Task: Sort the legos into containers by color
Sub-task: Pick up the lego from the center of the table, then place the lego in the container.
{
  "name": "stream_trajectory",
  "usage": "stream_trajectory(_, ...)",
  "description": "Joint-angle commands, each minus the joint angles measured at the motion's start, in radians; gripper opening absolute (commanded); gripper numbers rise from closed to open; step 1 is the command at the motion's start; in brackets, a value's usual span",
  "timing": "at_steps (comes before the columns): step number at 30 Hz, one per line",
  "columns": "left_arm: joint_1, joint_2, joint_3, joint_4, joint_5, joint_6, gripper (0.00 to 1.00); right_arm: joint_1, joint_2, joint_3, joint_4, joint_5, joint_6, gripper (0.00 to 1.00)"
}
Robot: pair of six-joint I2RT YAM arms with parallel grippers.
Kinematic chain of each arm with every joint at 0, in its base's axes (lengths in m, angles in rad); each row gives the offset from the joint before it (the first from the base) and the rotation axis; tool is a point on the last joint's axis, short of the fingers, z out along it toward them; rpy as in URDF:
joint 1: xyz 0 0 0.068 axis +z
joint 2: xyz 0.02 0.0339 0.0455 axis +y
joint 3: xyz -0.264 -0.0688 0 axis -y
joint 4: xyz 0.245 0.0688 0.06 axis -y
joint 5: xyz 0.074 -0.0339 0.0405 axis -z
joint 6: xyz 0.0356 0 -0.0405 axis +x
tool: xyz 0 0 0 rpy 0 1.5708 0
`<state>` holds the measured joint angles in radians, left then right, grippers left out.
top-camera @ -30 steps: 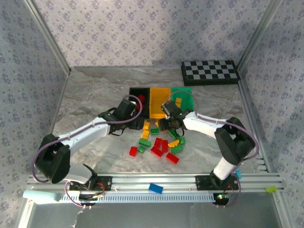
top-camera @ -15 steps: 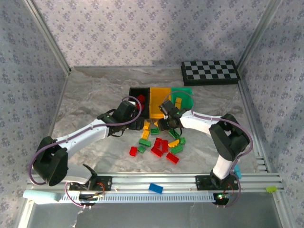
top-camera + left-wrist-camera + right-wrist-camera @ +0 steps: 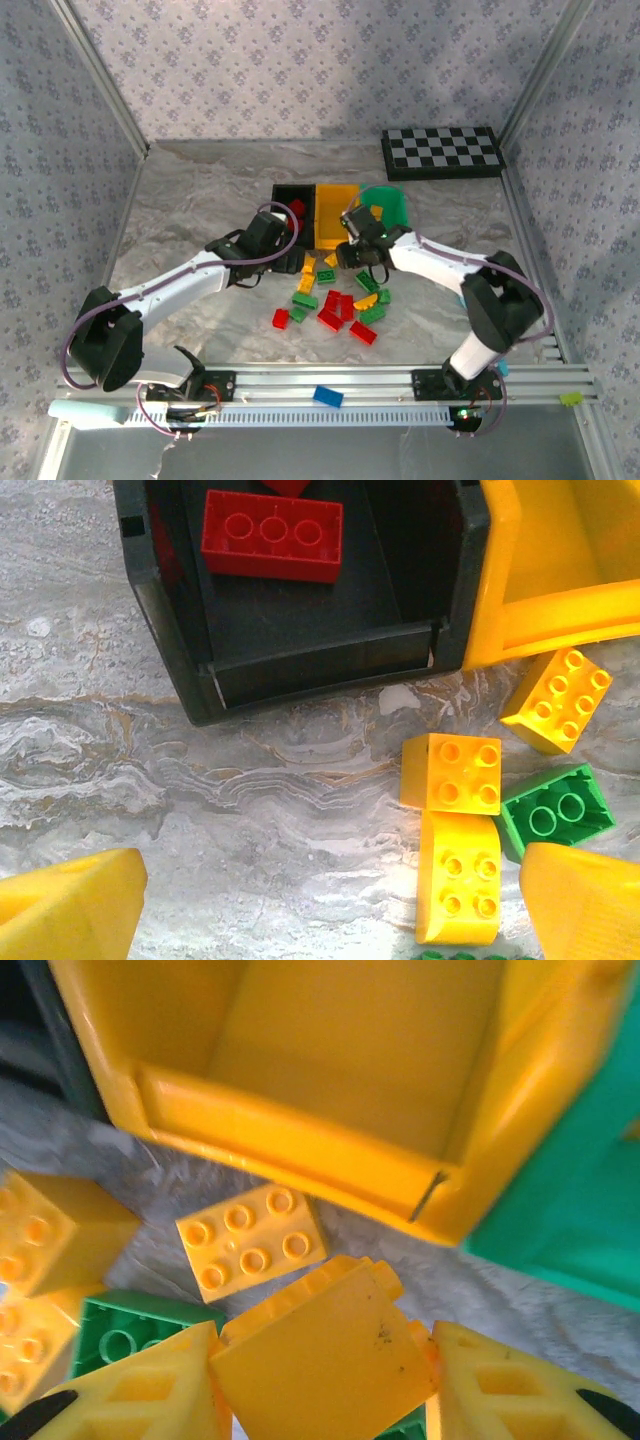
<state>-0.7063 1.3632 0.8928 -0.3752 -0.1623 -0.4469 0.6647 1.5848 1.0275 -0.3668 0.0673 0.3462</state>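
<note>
Yellow brick (image 3: pixel 310 1345) sits clamped askew in the right tool (image 3: pixel 325 1385), at lower centre, just short of the yellow bin (image 3: pixel 290 1145). Risk: it slips free or strikes the green bin's near wall on transfer. Left tool (image 3: pixel 330 910) stands wide apart, empty, below the black bin (image 3: pixel 300 660).

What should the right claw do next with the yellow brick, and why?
Probably lift a little and carry the brick forward and right over the near wall of the green bin, then let go. The right claw has the yellow brick pinched between its fingers, tilted up off the table. A brick of the same color already lies in the green bin, so that looks like the way to sort it.
</note>
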Motion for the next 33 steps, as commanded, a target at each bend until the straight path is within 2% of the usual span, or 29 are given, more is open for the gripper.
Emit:
stream_trajectory(1,-0.017,-0.001,0.001,0.032,0.036,0.000,0.96,-0.056,-0.101,0.007,-0.016,0.040,-0.021,0.42)
stream_trajectory(6,-0.042,0.005,-0.007,0.060,0.082,0.018,0.94,-0.193,-0.106,0.016,0.015,0.035,-0.025,0.42)
stream_trajectory(11,-0.078,0.008,-0.017,0.073,0.116,0.033,0.93,-0.294,0.005,0.074,0.033,0.007,-0.018,0.47)
stream_trajectory(13,-0.098,0.004,-0.022,0.064,0.124,0.048,0.92,-0.300,0.040,0.101,0.021,0.044,-0.022,0.56)
stream_trajectory(16,-0.122,-0.001,-0.036,0.025,0.142,0.085,0.92,-0.301,0.061,0.126,-0.004,0.094,-0.026,0.78)
stream_trajectory(17,-0.128,-0.002,-0.043,0.006,0.154,0.098,0.92,-0.300,0.053,0.121,-0.001,0.094,-0.027,0.80)
stream_trajectory(24,-0.174,-0.023,-0.093,-0.074,0.239,0.122,0.85,-0.287,0.000,0.078,0.009,0.088,-0.037,0.80)
stream_trajectory(33,-0.231,0.064,-0.053,-0.138,0.224,0.059,0.90,-0.270,-0.042,0.044,0.017,0.085,-0.033,0.80)
